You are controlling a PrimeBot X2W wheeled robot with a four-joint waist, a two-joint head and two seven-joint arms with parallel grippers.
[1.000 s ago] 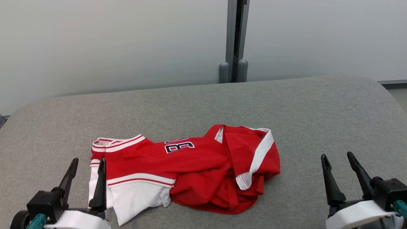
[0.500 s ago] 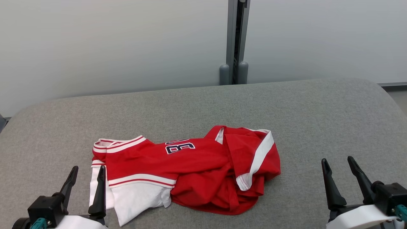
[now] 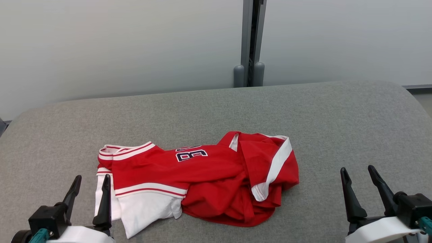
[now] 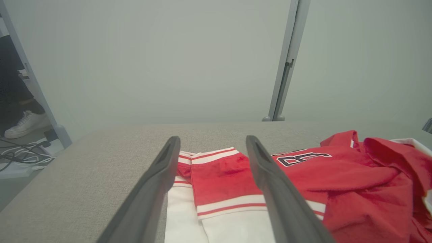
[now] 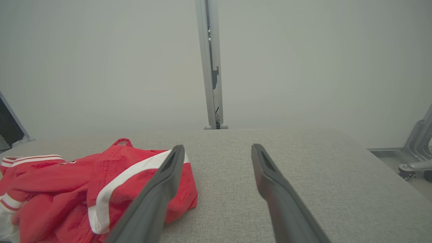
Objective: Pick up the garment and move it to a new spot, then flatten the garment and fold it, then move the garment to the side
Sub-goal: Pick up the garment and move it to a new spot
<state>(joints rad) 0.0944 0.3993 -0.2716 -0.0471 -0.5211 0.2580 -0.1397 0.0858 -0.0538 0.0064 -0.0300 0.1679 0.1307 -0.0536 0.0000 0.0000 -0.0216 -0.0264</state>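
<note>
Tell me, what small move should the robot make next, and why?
Probably lower the left gripper, jaws open, onto the near edge of the crumpled red-and-white jersey: it lies bunched and untouched on the grey fabric table, just ahead of those jaws.

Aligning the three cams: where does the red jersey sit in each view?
Head view: red jersey lower centre, crumpled on the grey table.
Left wrist view: jersey from bottom centre to the right edge, partly behind the fingers of the left claw.
Right wrist view: jersey bottom left, partly behind one finger of the right claw.
Shared landmark: the grey post between the wall panels, beyond the table's far edge.
</note>
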